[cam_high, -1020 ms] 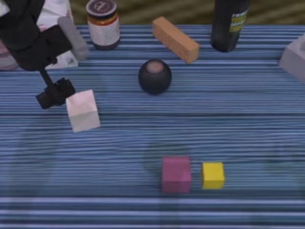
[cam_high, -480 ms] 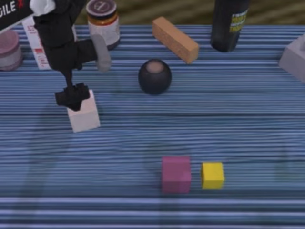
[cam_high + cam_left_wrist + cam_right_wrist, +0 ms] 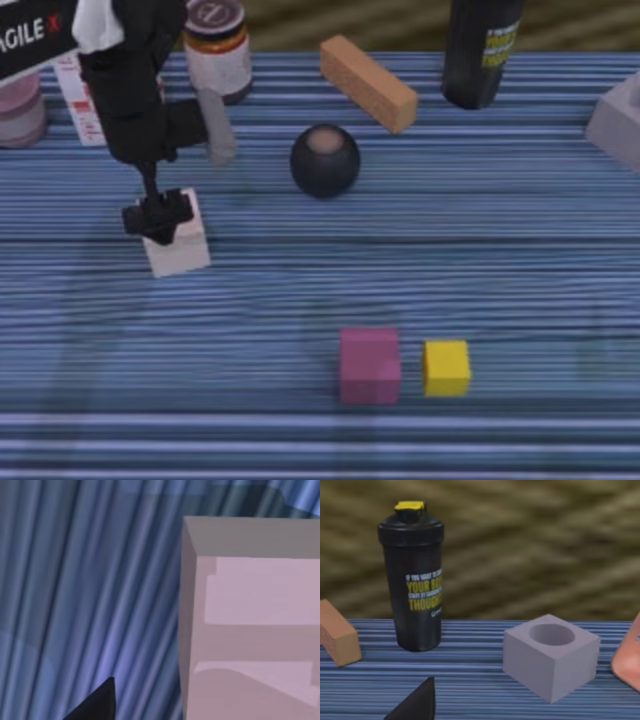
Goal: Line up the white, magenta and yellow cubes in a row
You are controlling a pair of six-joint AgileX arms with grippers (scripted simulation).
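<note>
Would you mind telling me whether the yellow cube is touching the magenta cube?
No, in the top view a strip of blue table shows between the yellow cube and the magenta cube.

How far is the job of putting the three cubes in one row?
Done: magenta cube and yellow cube sit side by side near the front. In hand: the left gripper is over the white cube, far left. Left: grasping it and bringing it into the row.
</note>
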